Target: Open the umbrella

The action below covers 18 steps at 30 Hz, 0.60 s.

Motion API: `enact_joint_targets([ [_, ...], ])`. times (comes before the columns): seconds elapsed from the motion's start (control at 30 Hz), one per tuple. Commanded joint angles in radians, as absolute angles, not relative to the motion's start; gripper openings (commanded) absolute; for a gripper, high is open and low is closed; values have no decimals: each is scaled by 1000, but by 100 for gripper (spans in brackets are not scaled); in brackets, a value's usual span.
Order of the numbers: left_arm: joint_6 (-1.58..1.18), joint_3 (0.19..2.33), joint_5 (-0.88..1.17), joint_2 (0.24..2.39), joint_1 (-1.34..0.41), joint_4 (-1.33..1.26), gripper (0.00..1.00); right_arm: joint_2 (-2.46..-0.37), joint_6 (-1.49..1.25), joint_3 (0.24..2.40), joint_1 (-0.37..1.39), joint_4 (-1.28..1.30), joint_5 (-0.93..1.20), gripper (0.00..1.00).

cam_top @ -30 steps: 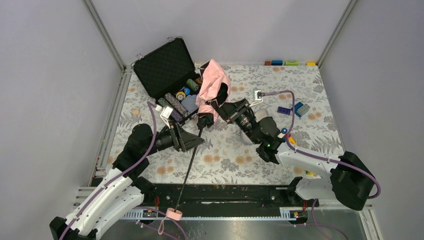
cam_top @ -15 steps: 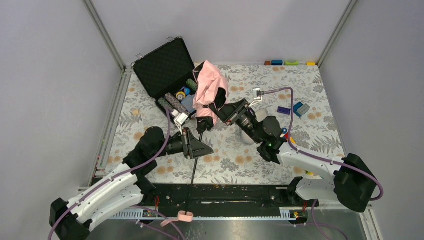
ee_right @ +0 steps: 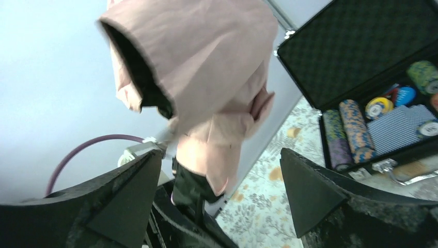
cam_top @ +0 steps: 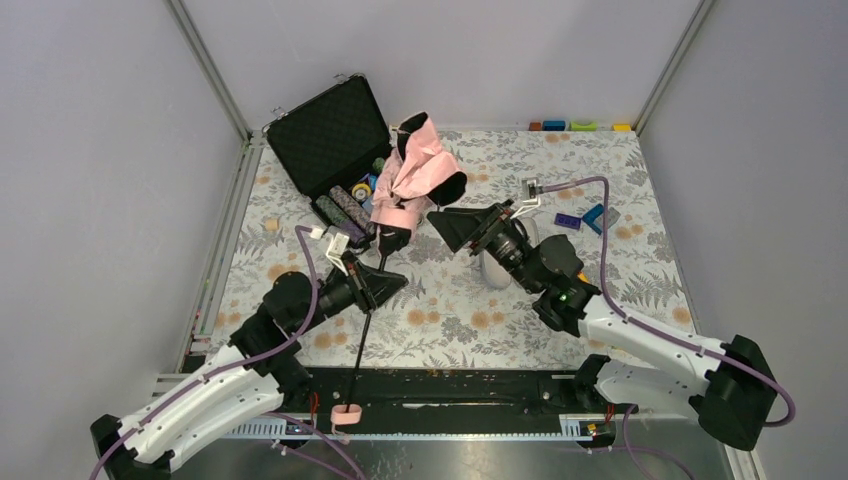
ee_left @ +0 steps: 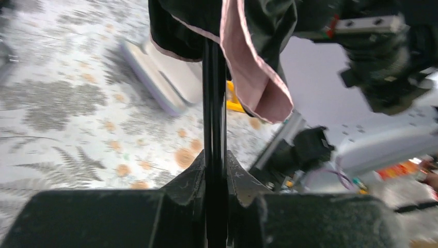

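The umbrella's pale pink canopy [cam_top: 415,172] stands folded and tilted over the mat, its black inner side showing at the folds. Its thin black shaft [cam_top: 365,335] runs down toward me to the small pink handle [cam_top: 346,415] at the near rail. My left gripper [cam_top: 378,287] is shut on the shaft just below the canopy; in the left wrist view the shaft [ee_left: 214,103] is pinched between both fingers and the canopy [ee_left: 253,77] hangs above. My right gripper [cam_top: 450,228] is open beside the canopy's right side, holding nothing. In the right wrist view the canopy [ee_right: 206,67] is ahead of the spread jaws of my right gripper [ee_right: 219,191].
An open black case [cam_top: 325,135] with rolls of poker chips sits at the back left, right behind the canopy. A lilac-grey sleeve [cam_top: 493,272] lies under my right arm. Toy bricks [cam_top: 598,215] lie at the right, and coloured blocks [cam_top: 580,126] line the back edge.
My left gripper has closed on the shaft. My right gripper has let go of the canopy, opened wide and drawn back to the right. The canopy has leaned left.
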<state>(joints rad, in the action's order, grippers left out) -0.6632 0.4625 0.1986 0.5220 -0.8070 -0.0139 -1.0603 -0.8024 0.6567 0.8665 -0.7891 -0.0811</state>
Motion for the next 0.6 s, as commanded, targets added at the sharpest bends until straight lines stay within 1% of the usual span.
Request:
enact_joint_targets([
  [0.0, -526, 490, -62, 530, -831, -75, 0, -1013, -720, 663, 882, -619, -161, 93],
  [0.17, -464, 510, -259, 569, -880, -47, 0, -1040, -653, 724, 988, -557, -234, 94],
  [0.27, -438, 527, -382, 591, -912, -20, 0, -1073, -597, 804, 1063, -461, -354, 93],
  [0.33, -424, 532, -423, 604, -929, -20, 0, -1118, -565, 883, 1090, -366, -423, 94],
  [0.4, -415, 537, -451, 620, -946, -18, 0, -1158, -568, 931, 1093, -329, -428, 94],
  [0.5, -413, 540, -490, 642, -974, -18, 0, -1215, -594, 990, 1093, -313, -419, 99],
  [0.57, -409, 541, -517, 654, -994, -23, 0, -1280, -591, 1069, 1092, -241, -429, 100],
])
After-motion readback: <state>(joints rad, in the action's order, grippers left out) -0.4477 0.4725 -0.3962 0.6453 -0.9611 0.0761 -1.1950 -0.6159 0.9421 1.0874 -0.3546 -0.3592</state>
